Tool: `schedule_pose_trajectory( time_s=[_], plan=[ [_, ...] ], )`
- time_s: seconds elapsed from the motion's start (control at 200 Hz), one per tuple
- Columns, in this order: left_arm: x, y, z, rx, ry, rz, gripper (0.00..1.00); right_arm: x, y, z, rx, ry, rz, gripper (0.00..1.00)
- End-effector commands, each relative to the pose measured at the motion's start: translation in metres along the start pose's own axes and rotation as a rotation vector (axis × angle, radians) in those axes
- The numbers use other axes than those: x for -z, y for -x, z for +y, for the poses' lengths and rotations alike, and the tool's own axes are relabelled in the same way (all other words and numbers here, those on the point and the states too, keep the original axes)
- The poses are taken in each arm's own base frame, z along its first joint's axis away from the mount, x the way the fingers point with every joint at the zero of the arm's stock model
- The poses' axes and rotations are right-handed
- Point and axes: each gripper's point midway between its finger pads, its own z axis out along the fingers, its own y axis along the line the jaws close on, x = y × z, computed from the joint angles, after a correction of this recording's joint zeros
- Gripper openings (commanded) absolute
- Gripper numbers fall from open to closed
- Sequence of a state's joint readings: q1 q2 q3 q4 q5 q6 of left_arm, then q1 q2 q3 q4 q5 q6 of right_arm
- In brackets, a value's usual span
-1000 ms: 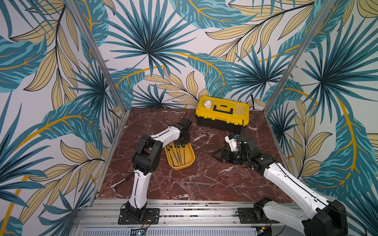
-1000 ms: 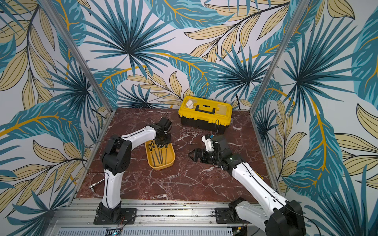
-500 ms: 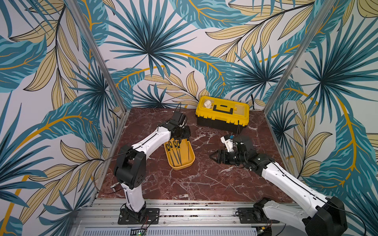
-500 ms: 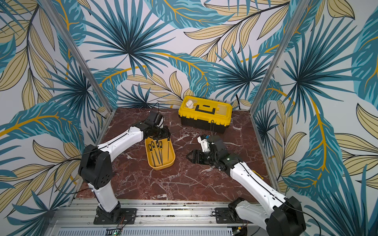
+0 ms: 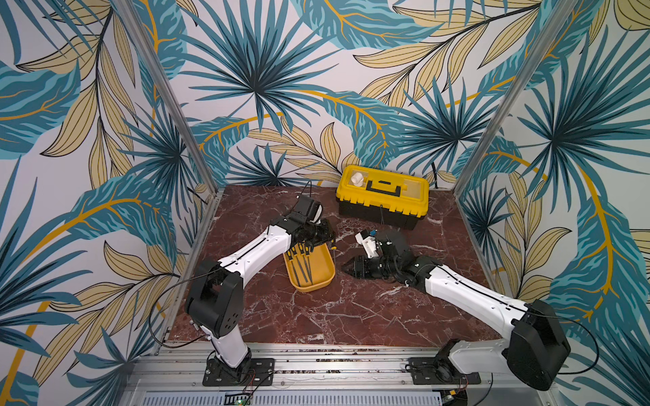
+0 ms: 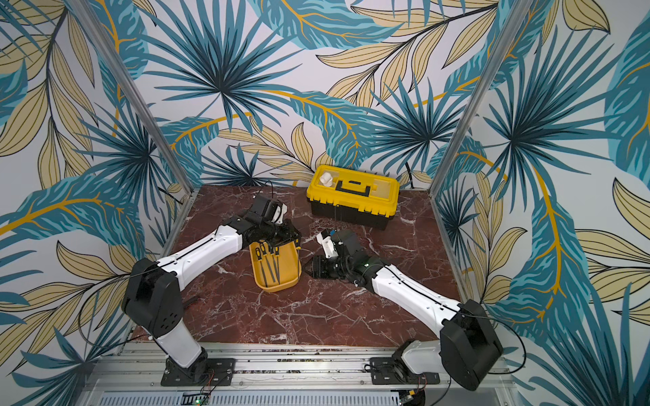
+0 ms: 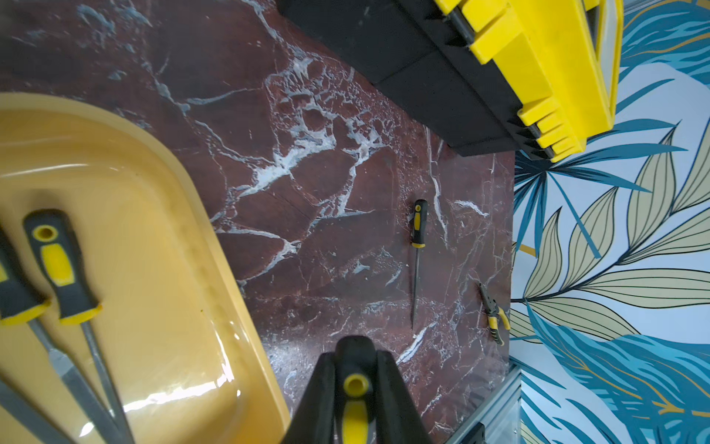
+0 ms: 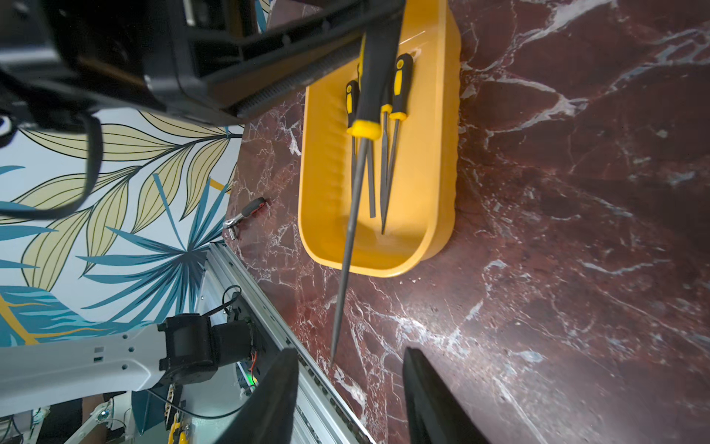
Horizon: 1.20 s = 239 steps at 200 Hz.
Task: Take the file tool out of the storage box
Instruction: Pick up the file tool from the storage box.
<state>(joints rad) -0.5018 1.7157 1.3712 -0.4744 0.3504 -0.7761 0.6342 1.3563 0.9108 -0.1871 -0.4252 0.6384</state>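
The storage box (image 5: pixel 318 281) (image 6: pixel 285 277) is a shallow yellow-orange tray on the marble table, with four black-and-yellow-handled files (image 8: pixel 401 84) lying in it. My left gripper (image 5: pixel 325 233) (image 7: pixel 355 365) hangs over the tray's far end and is shut on the handle of a file tool (image 8: pixel 347 246). That file is lifted above the tray, its thin blade pointing towards my right gripper (image 8: pixel 351 357) (image 5: pixel 346 269). The right gripper is to the right of the tray, open. The file's tip shows in the gap between its fingers without touching them.
A black toolbox with a yellow lid (image 5: pixel 383 197) (image 7: pixel 518 57) stands at the back, a white object (image 5: pixel 357 179) on its lid. Another file (image 7: pixel 417 246) and pliers (image 7: pixel 495 315) lie on the table. A ratchet wrench (image 8: pixel 246 217) lies near the left wall.
The left arm has swung round while its gripper stays shut on the file near the tray's far end. The right gripper has moved left towards the tray and its jaws have narrowed.
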Motion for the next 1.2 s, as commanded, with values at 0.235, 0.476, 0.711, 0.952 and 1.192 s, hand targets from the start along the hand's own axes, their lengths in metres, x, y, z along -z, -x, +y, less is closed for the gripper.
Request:
schedule_pose_trajectory(
  time_s=[0.235,0.476,0.711,0.952,1.192],
  plan=[
    [0.008,-0.004,-0.019,-0.016,-0.069,-0.014,0.13,-0.019,0.011,0.014,0.018,0.016,-0.026,0.38],
    [0.01,-0.004,-0.02,-0.019,-0.072,-0.016,0.13,-0.023,0.008,0.011,0.015,0.0,-0.02,0.22],
    [0.011,-0.004,-0.021,-0.019,-0.075,-0.02,0.12,-0.023,0.008,0.008,0.013,-0.015,-0.022,0.08],
    [0.013,-0.004,-0.024,-0.014,-0.096,-0.024,0.19,-0.022,0.007,0.006,0.013,-0.025,-0.027,0.0],
    [0.02,0.001,-0.032,-0.017,-0.139,-0.03,0.54,-0.017,0.01,-0.001,0.021,-0.081,-0.047,0.0]
  ],
)
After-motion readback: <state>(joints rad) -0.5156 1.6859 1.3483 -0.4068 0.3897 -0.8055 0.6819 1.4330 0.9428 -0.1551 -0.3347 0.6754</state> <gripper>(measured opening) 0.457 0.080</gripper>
